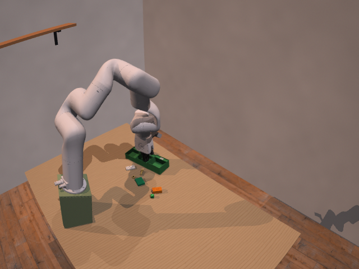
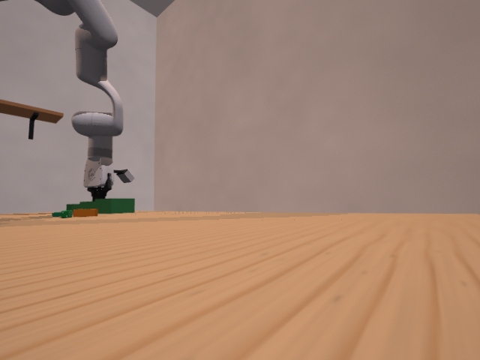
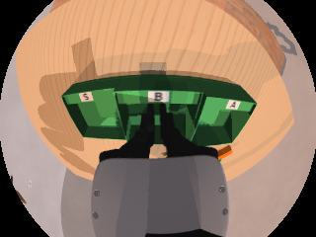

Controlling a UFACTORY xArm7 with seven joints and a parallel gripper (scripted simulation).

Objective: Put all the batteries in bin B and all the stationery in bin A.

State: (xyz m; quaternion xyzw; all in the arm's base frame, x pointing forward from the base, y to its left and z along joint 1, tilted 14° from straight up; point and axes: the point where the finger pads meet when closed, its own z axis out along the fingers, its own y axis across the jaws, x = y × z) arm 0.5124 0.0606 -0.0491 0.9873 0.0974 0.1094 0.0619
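Observation:
A dark green tray has three joined bins on the table. Bin B (image 3: 125, 96) is the middle one, and bin A (image 1: 164, 168) (image 2: 122, 205) (image 3: 212, 99) is at the end nearer the orange block. My gripper (image 1: 145, 160) (image 3: 156, 112) points down with its fingertips in bin B. The fingers are nearly together; nothing shows between them, though the tips are partly hidden. In the top view, a small gold-brown piece (image 1: 141, 171) and a small ring-like piece (image 1: 133, 176) lie in front of the tray, too small to identify. I cannot make out any contents of the bins.
Bin S (image 3: 101, 106) is at the other end. On the table lie a white block with dark spots (image 1: 130, 167), a flat green piece (image 1: 139, 181), an orange block (image 1: 156, 190) (image 2: 85, 212) (image 3: 225, 152) and a small green cube (image 1: 152, 195) (image 2: 66, 214). Walls stand behind.

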